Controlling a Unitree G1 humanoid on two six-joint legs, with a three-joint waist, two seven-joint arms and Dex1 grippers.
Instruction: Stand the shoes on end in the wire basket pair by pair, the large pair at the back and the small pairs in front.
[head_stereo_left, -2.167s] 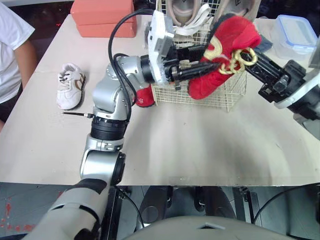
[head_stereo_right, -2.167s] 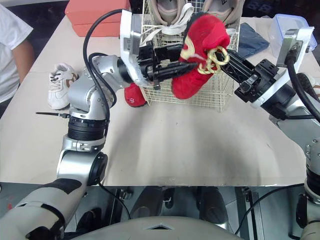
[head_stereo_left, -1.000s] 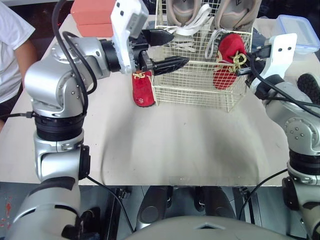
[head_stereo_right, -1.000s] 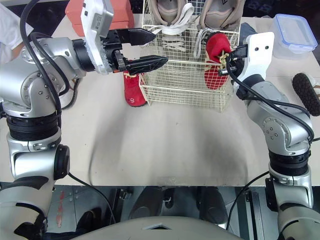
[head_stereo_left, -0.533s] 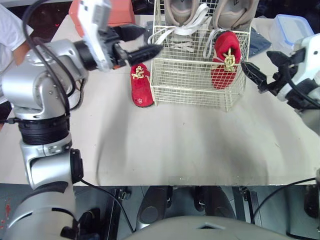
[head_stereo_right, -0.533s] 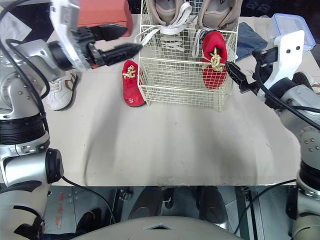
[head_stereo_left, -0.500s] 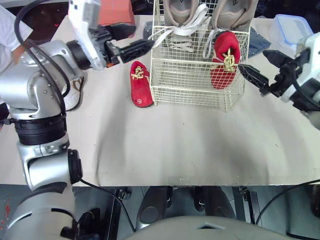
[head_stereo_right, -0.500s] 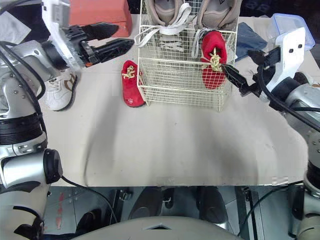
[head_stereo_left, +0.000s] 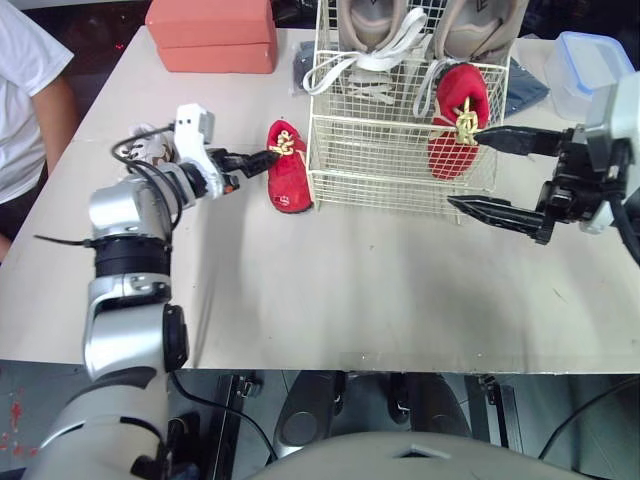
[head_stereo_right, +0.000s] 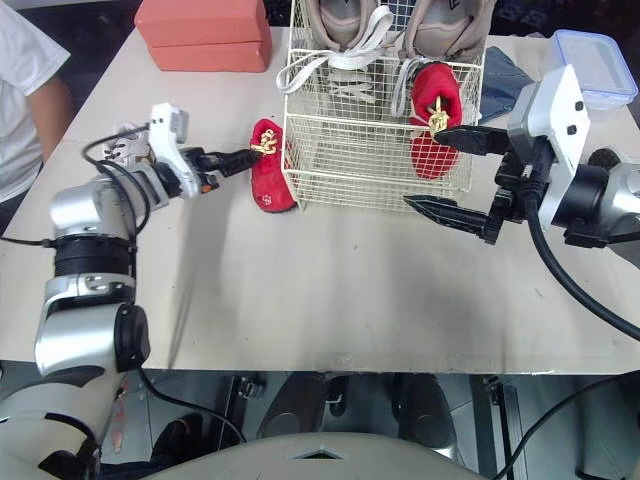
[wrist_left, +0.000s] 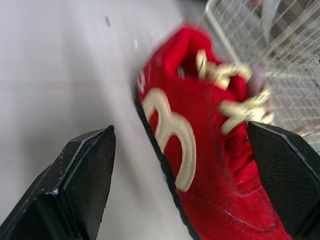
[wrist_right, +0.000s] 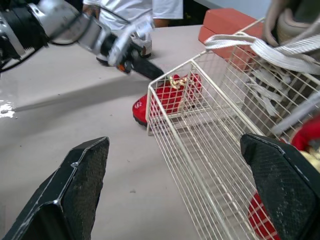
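Observation:
A wire basket (head_stereo_left: 400, 160) holds a large beige pair (head_stereo_left: 375, 25) at its back and one red shoe (head_stereo_left: 458, 120) on end in its front right corner. The second red shoe (head_stereo_left: 288, 168) lies on the table against the basket's left side. My left gripper (head_stereo_left: 262, 158) is open at that shoe; in the left wrist view the red shoe (wrist_left: 200, 160) lies just ahead between the spread fingers (wrist_left: 75, 185). My right gripper (head_stereo_left: 464, 172) is open and holds nothing, in front of the basket's right end. A small white sneaker (head_stereo_left: 150, 148) sits behind my left arm.
An orange box (head_stereo_left: 212, 35) stands at the table's back left. A clear plastic container (head_stereo_left: 590, 65) and a blue cloth (head_stereo_left: 525, 90) lie at the back right. A person (head_stereo_left: 25, 90) stands at the table's left edge.
My right gripper has opened off the red shoe, left it standing in the basket, and drawn back. My left gripper has dropped from the basket's rim to the red shoe on the table.

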